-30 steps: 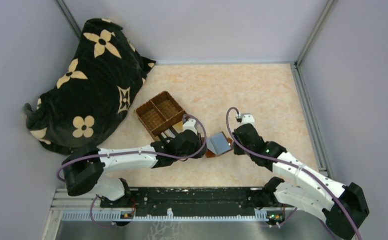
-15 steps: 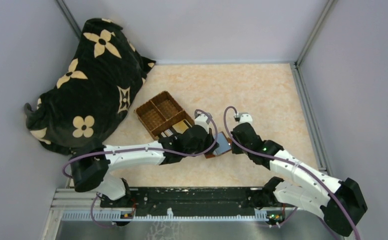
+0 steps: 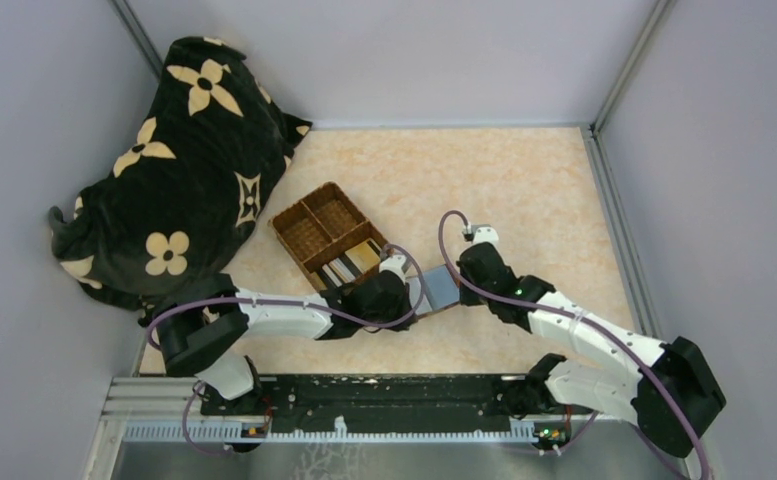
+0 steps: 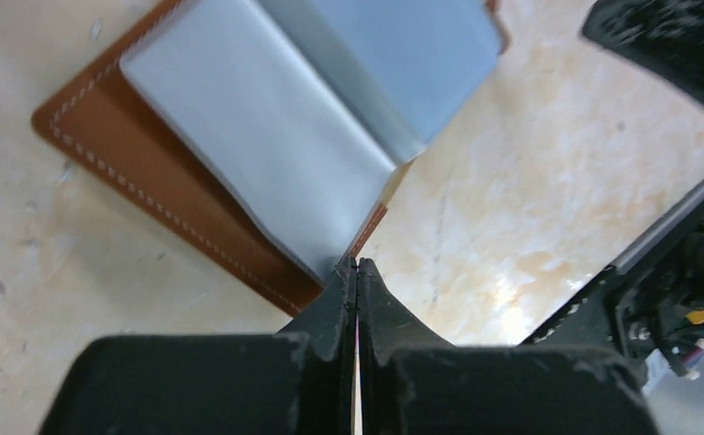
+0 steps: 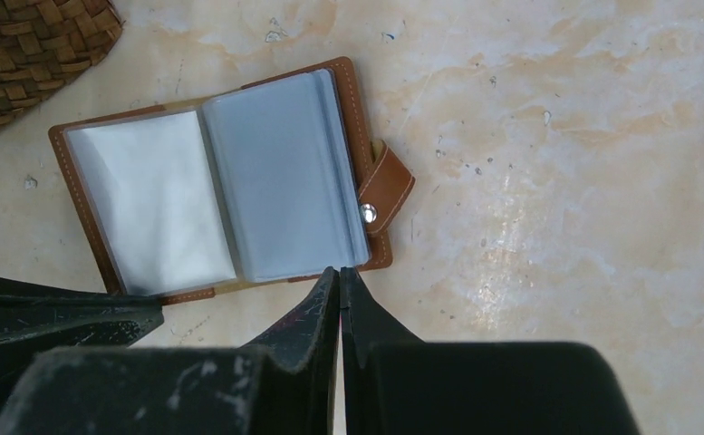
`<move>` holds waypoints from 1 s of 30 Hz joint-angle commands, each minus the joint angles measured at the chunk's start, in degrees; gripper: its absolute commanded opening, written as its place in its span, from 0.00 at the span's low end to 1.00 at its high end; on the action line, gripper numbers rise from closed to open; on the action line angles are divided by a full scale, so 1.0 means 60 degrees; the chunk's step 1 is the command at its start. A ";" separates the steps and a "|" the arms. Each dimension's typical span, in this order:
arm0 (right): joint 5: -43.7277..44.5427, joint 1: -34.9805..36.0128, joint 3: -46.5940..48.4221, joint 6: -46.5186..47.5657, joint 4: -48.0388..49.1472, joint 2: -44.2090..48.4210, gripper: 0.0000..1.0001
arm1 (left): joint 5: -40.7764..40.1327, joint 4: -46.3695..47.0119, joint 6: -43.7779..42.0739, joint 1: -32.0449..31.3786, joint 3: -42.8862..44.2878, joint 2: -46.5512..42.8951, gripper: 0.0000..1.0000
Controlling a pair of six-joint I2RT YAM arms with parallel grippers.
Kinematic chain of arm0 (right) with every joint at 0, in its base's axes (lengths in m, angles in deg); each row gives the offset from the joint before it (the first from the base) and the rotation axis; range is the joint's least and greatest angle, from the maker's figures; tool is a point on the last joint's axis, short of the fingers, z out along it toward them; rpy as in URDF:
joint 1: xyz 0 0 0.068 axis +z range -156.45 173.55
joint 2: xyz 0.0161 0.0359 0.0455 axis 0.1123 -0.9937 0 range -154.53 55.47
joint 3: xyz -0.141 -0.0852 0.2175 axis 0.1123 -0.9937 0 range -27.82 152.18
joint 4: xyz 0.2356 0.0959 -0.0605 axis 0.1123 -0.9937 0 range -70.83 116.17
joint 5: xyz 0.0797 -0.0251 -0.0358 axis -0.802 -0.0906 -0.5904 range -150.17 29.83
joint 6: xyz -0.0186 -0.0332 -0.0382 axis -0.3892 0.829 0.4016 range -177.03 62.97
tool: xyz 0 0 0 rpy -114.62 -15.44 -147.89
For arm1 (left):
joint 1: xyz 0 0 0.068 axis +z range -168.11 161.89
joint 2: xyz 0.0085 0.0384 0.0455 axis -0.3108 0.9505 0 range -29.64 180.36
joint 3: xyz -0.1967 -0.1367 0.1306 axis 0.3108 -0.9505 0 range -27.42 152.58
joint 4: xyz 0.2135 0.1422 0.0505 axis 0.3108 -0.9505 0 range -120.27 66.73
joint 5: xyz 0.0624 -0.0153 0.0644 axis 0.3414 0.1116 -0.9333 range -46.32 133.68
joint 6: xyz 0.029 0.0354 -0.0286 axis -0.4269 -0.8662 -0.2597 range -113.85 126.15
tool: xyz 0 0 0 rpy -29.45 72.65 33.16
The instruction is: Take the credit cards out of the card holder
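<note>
Both closed, left gripper (image 4: 357, 265) and right gripper (image 5: 340, 270) sit at the open card holder (image 5: 216, 195); its sleeves (image 4: 257, 154) look limp and slick, best pinched at a corner.

Just ahead of the black right pincer (image 5: 340, 272), the card holder (image 5: 212, 195) is reddish-brown with pale stitching along its edge, grey-blue translucent sleeves and a silver snap (image 5: 367, 213) on its brown tab (image 5: 389, 181). Up to the pincer's left is a woven brown wicker tray (image 5: 40, 41). The table (image 5: 556, 136) beneath it is marbled peach and cream.
</note>
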 commanded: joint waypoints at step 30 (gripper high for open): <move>-0.0543 -0.0108 -0.0104 -0.0114 0.2168 -0.2389 0.20 | 0.1613 0.0873 -0.0563 -0.0384 0.0491 -0.0336 0.00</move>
